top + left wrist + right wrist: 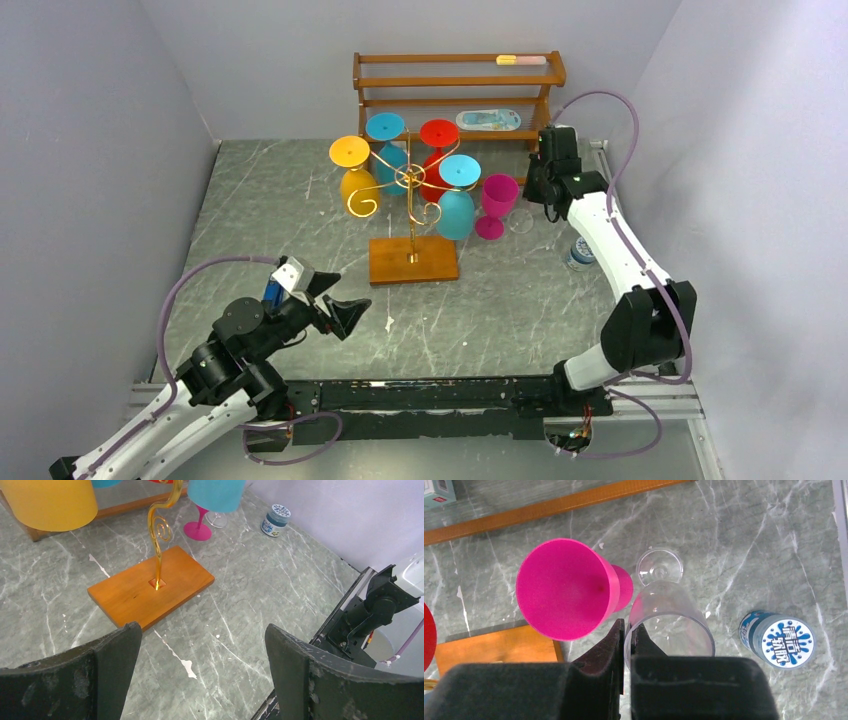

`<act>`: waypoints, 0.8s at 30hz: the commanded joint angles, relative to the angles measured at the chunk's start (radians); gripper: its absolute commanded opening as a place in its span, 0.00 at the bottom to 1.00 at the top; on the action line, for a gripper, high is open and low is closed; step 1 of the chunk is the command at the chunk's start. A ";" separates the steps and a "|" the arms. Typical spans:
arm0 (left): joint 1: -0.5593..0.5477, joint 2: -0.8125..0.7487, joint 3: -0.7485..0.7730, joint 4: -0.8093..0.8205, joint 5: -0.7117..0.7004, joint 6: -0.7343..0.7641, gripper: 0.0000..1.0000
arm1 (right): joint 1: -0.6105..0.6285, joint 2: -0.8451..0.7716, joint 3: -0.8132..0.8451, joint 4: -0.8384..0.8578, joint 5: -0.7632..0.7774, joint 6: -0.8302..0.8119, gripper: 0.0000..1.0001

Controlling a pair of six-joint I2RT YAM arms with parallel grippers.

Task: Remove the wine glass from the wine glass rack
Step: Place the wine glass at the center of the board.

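Note:
The wine glass rack [411,178] is a gold pole with scroll arms on a brown wooden base [413,260]. Yellow [352,170], blue [386,140], red [438,150] and teal [457,195] glasses hang upside down from it. A magenta glass [497,200] stands upright on the table right of the rack. My right gripper [628,627] is shut on the rim of a clear wine glass [674,610], upright beside the magenta glass [564,587]; whether its foot touches the table I cannot tell. My left gripper [202,645] is open and empty, near the rack base [150,587].
A three-tier brown wooden shelf [455,80] stands at the back wall with small items on it. A small jar with a blue and white lid [579,252] stands right of the clear glass. Grey walls close in left and right.

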 commanded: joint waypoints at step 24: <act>0.004 0.013 0.018 0.005 0.070 0.033 0.97 | -0.007 0.170 0.164 -0.122 -0.017 -0.060 0.09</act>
